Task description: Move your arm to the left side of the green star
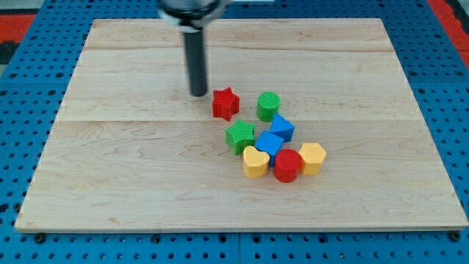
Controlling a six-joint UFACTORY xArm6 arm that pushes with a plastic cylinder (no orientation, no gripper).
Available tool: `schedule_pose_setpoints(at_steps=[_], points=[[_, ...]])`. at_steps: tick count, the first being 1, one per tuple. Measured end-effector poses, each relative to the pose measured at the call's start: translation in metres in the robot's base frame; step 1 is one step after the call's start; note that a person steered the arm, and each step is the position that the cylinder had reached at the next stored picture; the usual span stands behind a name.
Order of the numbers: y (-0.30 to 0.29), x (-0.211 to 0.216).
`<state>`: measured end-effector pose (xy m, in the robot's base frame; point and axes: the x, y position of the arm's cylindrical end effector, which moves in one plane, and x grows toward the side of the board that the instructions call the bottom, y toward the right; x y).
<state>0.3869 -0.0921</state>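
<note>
Starting at the view's left, you have bare pale wooden board (110,169), planked with visible grain, sitting on a blue pegboard surface; all 8 blocks huddle right of centre, toward the bottom edge. My tip (198,94) rests above centre, nearer the top edge, just left of the red star (226,103) and not quite touching it. There is no claw here: the arm ends in a plain dark rod, so nothing opens, closes or holds anything. The green star (240,136) lies below and right of my tip, under the red star, touching the cluster on its right. To do this well, I judge you should bring my tip down toward the bottom edge and stop on the green star's open left side, keeping clear of the red star. Further right sit the yellow heart (255,163), 2 blue blocks (275,136), the ribbed green cylinder (268,106), a red cylinder (287,166) and a yellow block (313,158), all looking like matte, ridged plastic.
</note>
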Motion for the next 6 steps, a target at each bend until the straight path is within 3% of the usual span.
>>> schedule_pose_setpoints(at_steps=[1,2,4,5,6], points=[[-0.025,0.03],[-0.01,0.071],[0.036,0.098],[0.054,0.138],[0.063,0.104]])
